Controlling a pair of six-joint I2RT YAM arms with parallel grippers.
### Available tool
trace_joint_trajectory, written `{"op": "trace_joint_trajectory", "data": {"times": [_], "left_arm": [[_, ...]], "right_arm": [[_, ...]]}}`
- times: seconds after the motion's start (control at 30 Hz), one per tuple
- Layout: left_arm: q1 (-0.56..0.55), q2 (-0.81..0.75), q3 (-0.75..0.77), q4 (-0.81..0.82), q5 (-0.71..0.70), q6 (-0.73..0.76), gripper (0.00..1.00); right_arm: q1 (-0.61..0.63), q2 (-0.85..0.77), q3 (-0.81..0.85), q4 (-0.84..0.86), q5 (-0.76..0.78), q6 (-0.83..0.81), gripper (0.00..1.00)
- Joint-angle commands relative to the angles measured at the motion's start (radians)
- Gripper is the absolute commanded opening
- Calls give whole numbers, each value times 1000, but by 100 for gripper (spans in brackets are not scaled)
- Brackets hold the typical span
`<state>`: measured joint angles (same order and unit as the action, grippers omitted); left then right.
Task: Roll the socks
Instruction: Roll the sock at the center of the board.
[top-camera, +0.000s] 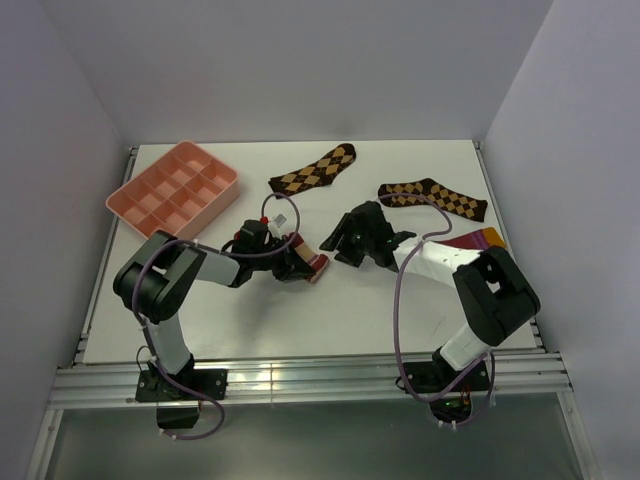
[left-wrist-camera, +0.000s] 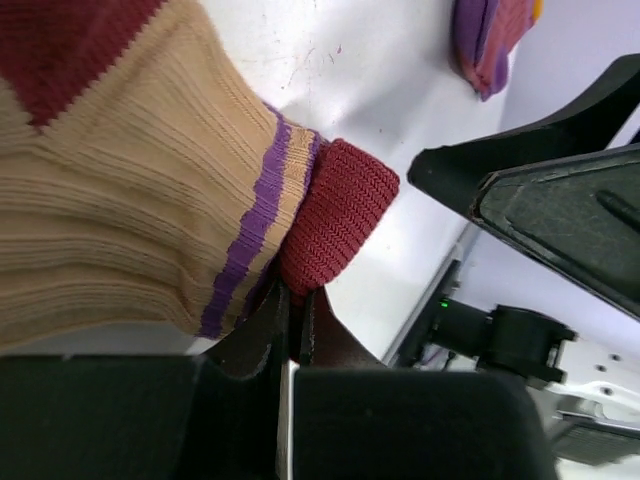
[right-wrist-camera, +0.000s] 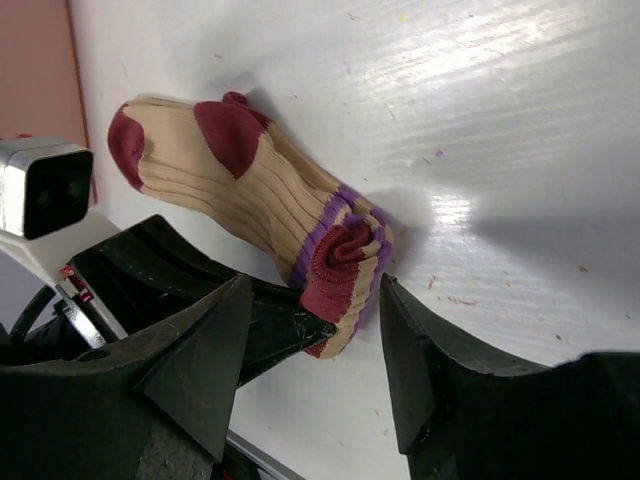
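Left hand (left-wrist-camera: 296, 305) is clamped on the maroon cuff (left-wrist-camera: 340, 215) of the tan sock (right-wrist-camera: 235, 190), which lies bunched on the table (right-wrist-camera: 500, 130); right hand (right-wrist-camera: 315, 300) stands open just short of that cuff. Crimson sock (top-camera: 480, 240) lies well apart, rightward. Both look light, soft, limp: grip the thick cuff.

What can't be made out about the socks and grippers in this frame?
Top view: most of the crimson sock lies hidden under the right arm.
Top view: the tan sock is partly covered by the left gripper.
Left wrist view: the tan sock's foot end runs off the left edge, the crimson sock off the top.
Top view: the right gripper is too small and dark to read its jaws.
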<state>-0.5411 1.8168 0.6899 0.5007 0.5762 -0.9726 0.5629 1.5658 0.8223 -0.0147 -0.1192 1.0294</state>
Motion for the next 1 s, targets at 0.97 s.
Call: {"op": "trace_joint_trajectory", "data": {"times": [0.97], "left_arm": [[69, 137, 106, -152, 114, -81, 1]], "right_arm": [[43, 140, -20, 73, 55, 80, 48]]}}
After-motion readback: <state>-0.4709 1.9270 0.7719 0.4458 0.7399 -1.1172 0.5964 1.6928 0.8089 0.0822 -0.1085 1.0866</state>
